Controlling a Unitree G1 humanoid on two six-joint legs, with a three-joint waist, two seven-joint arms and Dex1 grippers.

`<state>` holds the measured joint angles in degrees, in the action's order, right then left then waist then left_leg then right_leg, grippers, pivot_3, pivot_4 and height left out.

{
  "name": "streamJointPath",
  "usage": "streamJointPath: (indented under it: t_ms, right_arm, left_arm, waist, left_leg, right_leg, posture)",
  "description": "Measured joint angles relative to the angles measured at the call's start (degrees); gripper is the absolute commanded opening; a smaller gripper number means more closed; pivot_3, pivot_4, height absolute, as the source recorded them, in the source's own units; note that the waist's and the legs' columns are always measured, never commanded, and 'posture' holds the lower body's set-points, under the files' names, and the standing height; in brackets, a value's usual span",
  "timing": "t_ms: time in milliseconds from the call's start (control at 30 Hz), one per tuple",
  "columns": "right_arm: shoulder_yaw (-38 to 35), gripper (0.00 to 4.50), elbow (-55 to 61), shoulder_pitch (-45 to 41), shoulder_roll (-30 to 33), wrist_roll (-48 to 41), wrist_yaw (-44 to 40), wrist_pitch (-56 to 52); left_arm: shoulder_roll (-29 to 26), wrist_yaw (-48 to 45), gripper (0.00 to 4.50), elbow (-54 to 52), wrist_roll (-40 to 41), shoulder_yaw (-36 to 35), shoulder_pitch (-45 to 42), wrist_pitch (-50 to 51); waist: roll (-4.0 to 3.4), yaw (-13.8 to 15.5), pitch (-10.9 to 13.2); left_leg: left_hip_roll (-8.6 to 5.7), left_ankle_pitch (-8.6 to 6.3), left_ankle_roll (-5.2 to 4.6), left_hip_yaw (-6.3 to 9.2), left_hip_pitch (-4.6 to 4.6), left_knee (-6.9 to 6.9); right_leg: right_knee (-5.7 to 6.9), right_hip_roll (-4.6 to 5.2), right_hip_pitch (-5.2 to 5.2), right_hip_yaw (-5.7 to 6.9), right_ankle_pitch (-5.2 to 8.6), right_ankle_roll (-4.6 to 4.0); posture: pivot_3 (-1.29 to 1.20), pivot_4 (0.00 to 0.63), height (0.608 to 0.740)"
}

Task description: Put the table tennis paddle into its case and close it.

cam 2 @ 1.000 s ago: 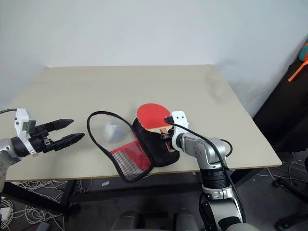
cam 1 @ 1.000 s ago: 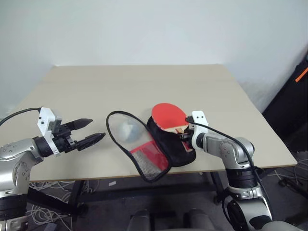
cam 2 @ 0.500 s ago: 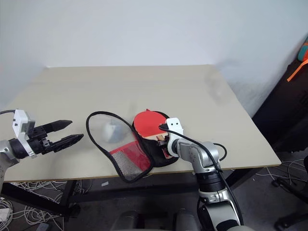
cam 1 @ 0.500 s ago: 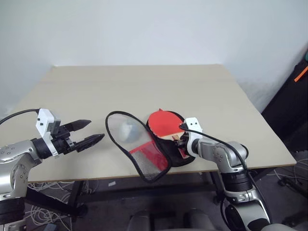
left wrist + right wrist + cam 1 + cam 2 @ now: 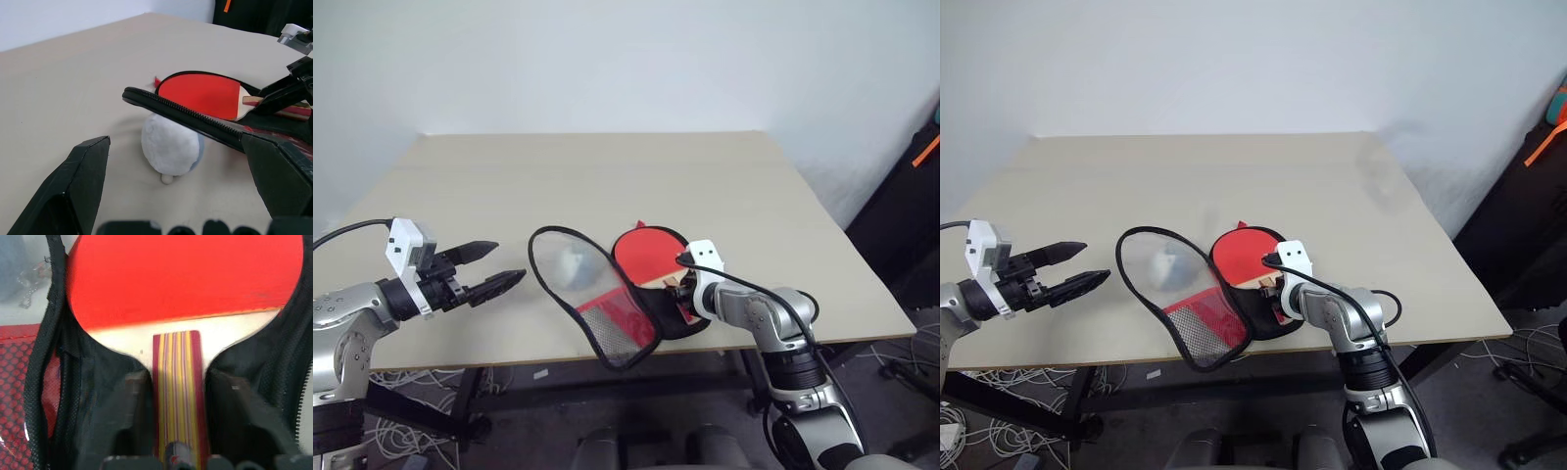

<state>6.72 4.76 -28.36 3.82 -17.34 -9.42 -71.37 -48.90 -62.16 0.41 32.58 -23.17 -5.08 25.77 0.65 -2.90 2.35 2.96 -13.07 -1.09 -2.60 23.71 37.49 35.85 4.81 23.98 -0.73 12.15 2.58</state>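
Right now the paddle (image 5: 186, 289) lies in the open case (image 5: 671, 318), its red face ahead of my right gripper (image 5: 178, 396) and its striped handle running straight back between my two fingers (image 5: 124, 406). Those fingers stand just off either side of the handle, so as I read it they have let go and are loose around it, not clamped. The case's black zip edging wraps both sides of the blade, and the red mesh flap (image 5: 612, 318) hangs open to the left of this gripper, toward my other arm. My left gripper (image 5: 489, 274) hovers well apart from the case with its fingers spread wide and nothing between them; just beyond its tips the raised zip edge crosses in front of a white lump (image 5: 168, 147) sitting on the table (image 5: 607, 166). To finish this step well, I think I should draw the right gripper straight back along the handle line, so neither finger drags the handle out or catches the fabric beside it. The blade looks mostly seated, but I cannot tell if the handle end sits fully inside, so a small nudge forward first may help. Closing will probably need the left gripper to steady the flap while the right works the zip; the lump under that edge could snag the closing.
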Motion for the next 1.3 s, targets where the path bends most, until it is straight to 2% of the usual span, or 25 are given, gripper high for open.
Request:
streamJointPath:
  t_ms: [100,133,200,333,467,567,667,800,933,1100,1200,1300]
  right_arm:
    - [-0.16,4.34,1.77,-0.06,1.07,-0.24,-0.43,-1.67]
    - [-0.52,4.45,2.78,-0.23,1.68,-0.6,-0.75,-2.4]
    - [-1.01,4.45,4.99,-0.59,3.4,-1.18,-2.11,-3.21]
    - [-1.57,4.45,14.7,-0.89,12.14,-6.32,-11.01,-2.8]
    - [-3.73,4.45,18.86,0.37,23.09,-8.28,-19.87,5.68]
    - [-3.82,4.5,18.76,3.73,28.13,-6.72,-22.84,12.07]
    - [-1.45,4.5,18.75,6.63,29.8,-6.04,-25.39,15.62]
    - [-0.37,4.5,18.57,5.94,29.75,-5.77,-26.13,17.57]
    - [-0.5,4.5,18.2,4.2,29.65,-5.65,-25.74,17.9]
    - [-0.92,4.5,17.24,4.19,29.83,-5.65,-25.9,18.13]
    - [-1.4,4.5,15.41,3.93,31.36,-5.44,-26.36,18.55]
    - [-2.26,4.5,12.44,1.67,32.32,-4.69,-26.94,20.1]
  left_arm:
    - [-0.01,-0.13,4.5,0.02,-0.01,0.0,-0.07,0.0]
    - [-0.02,-0.28,4.5,0.04,-0.01,0.0,-0.09,0.0]
    - [-0.09,-0.66,4.5,0.2,0.0,0.0,-0.12,0.0]
    - [-1.79,-2.95,4.5,2.96,0.08,-0.67,-0.21,0.06]
    - [-3.35,-5.21,4.5,8.12,-0.04,-1.35,-0.2,-0.17]
    - [-1.81,-5.12,3.93,11.72,-0.22,-1.09,-0.54,-0.64]
    - [1.78,-3.56,2.86,13.38,-0.88,0.85,-1.34,-0.83]
    - [8.49,-0.96,1.45,11.25,-0.81,5.33,-1.88,0.77]
    - [11.56,-0.01,0.01,7.76,-0.8,8.86,-1.37,1.87]
    - [16.16,1.37,0.01,-1.88,2.2,12.57,-1.93,5.32]
    - [17.86,2.99,0.01,-6.78,2.91,15.28,-5.14,7.56]
    - [22.24,6.22,0.01,-9.13,2.35,20.43,-10.63,9.06]
  waist:
    - [0.0,0.0,0.0]
    - [0.0,0.0,0.0]
    - [-0.01,0.01,0.01]
    - [0.0,-0.01,0.01]
    - [0.0,0.05,0.01]
    - [0.04,0.07,-0.01]
    - [0.04,0.05,-0.01]
    - [0.1,0.07,-0.02]
    - [0.14,0.08,-0.01]
    - [0.17,0.47,-0.01]
    - [0.16,0.43,0.0]
    - [0.14,0.41,0.0]
  left_leg:
    - [0.0,0.0,0.0,-0.01,0.01,0.0]
    - [0.0,0.0,0.0,-0.01,0.0,0.0]
    - [0.0,0.0,0.0,-0.01,0.01,0.0]
    - [0.01,0.0,-0.02,0.01,-0.01,-0.04]
    - [0.0,-0.07,0.1,-0.02,-0.07,-0.04]
    - [0.0,-0.07,0.1,-0.02,-0.08,-0.04]
    - [0.0,0.01,-0.03,-0.02,-0.07,0.01]
    - [0.0,0.06,-0.15,0.01,-0.06,0.13]
    - [0.0,0.06,-0.15,0.04,-0.06,0.13]
    - [-0.05,0.03,-0.2,0.09,-0.06,0.28]
    - [-0.08,0.02,-0.23,0.12,-0.07,0.34]
    - [-0.13,0.03,-0.25,0.14,-0.11,0.37]
  right_leg:
    - [0.0,0.0,0.0,0.0,0.0,0.0]
    - [0.0,0.0,0.0,0.0,0.0,0.0]
    - [0.0,0.0,0.02,0.0,0.01,0.0]
    - [-0.04,0.0,0.02,0.01,0.16,0.17]
    - [-0.09,0.02,0.04,0.02,0.24,0.08]
    - [-0.09,0.03,0.03,0.02,0.24,0.08]
    - [-0.06,0.02,-0.09,0.01,0.24,0.08]
    - [-0.05,0.01,-0.15,0.01,0.22,0.09]
    - [-0.05,-0.01,-0.16,0.01,0.22,0.07]
    - [-0.09,0.02,-0.29,0.02,0.22,0.07]
    - [-0.09,0.02,-0.36,0.02,0.23,0.09]
    - [-0.09,0.01,-0.43,0.01,0.23,0.12]
  posture:
    - [0.0,0.0,0.74]
    - [0.0,0.0,0.74]
    - [0.0,0.0,0.74]
    - [0.0,0.0,0.74]
    - [0.0,0.0,0.74]
    - [0.0,0.0,0.74]
    - [0.0,0.0,0.74]
    - [0.0,0.0,0.74]
    - [0.0,0.0,0.74]
    - [0.0,0.0,0.74]
    - [0.0,0.0,0.74]
    - [0.0,0.0,0.74]
